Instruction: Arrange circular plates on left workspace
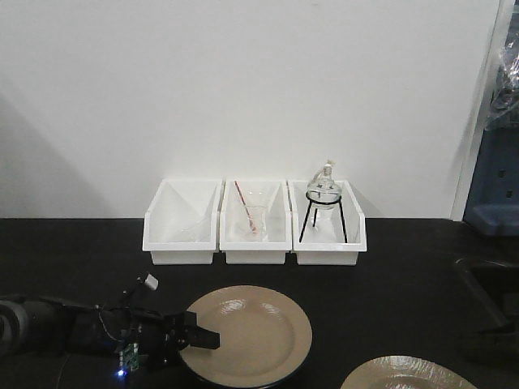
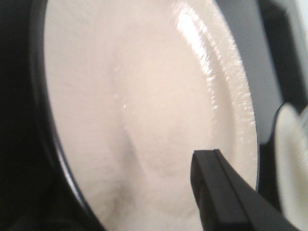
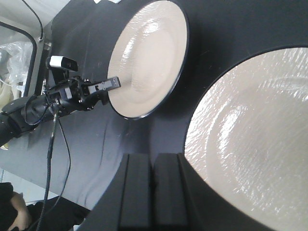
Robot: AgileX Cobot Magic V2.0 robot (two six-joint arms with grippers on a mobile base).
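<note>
The front view is evenly and softly lit: the white wall (image 1: 243,89) is bright, with a faint grey shadow at its left, while the black table (image 1: 405,267) goes so dark that the left pincer (image 1: 203,340) nearly merges with it, save a small blue light (image 1: 122,373). The left plate (image 1: 251,332) carries only a mild sheen. The left wrist view is washed out and blurred, with a glare streak along that plate's upper rim and the right plate (image 2: 293,159) a smear at the edge. The right wrist view is sharper, both plates showing rippled highlights, though the right pincer (image 3: 154,163) is soft and black in the foreground.
</note>
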